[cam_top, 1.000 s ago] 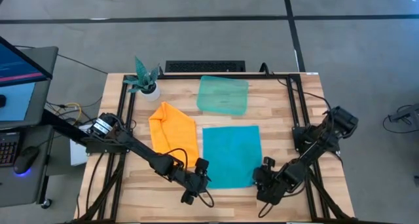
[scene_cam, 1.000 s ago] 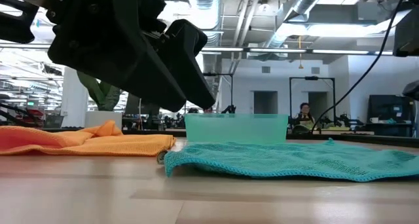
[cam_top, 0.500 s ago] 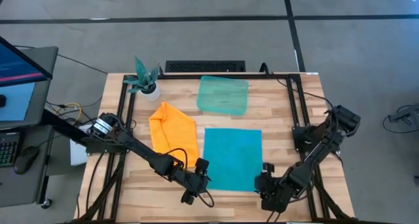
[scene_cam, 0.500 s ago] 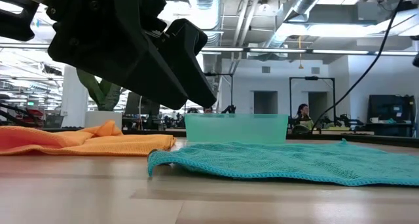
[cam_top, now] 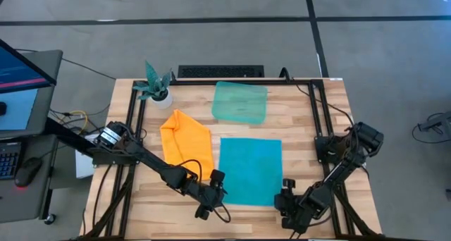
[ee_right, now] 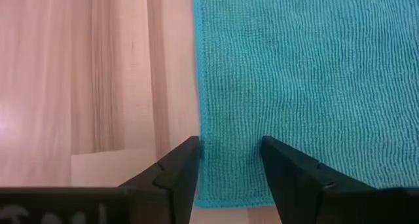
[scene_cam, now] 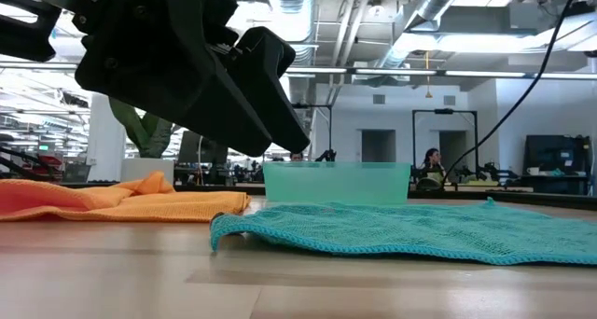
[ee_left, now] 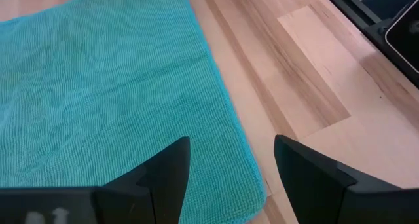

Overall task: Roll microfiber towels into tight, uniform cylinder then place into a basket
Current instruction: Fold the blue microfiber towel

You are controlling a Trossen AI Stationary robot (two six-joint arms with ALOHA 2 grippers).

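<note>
A turquoise-blue towel lies spread flat on the wooden tabletop, just in front of the translucent green basket, which sits empty toward the far edge. An orange towel lies loosely folded beside the turquoise towel, on its left, the two close but not clearly touching. From the looped weave and the way its near edge lifts slightly off the wood in the low view, the turquoise towel looks light, soft and limp, neither fragile nor slippery; it would likely sag and bunch if lifted at one point, so the two near corners seem the best places to pinch it for a roll toward the basket. The left gripper hovers over the turquoise towel's near left corner, its jaws apart and holding nothing. The right gripper sits at the towel's near right corner, jaws apart and straddling the towel's edge, though whether they touch the cloth cannot be told. A small white pot with a teal plant stands beyond the orange towel, left of the basket. No brand, label or readable writing shows on the towels, the basket or the tabletop.
</note>
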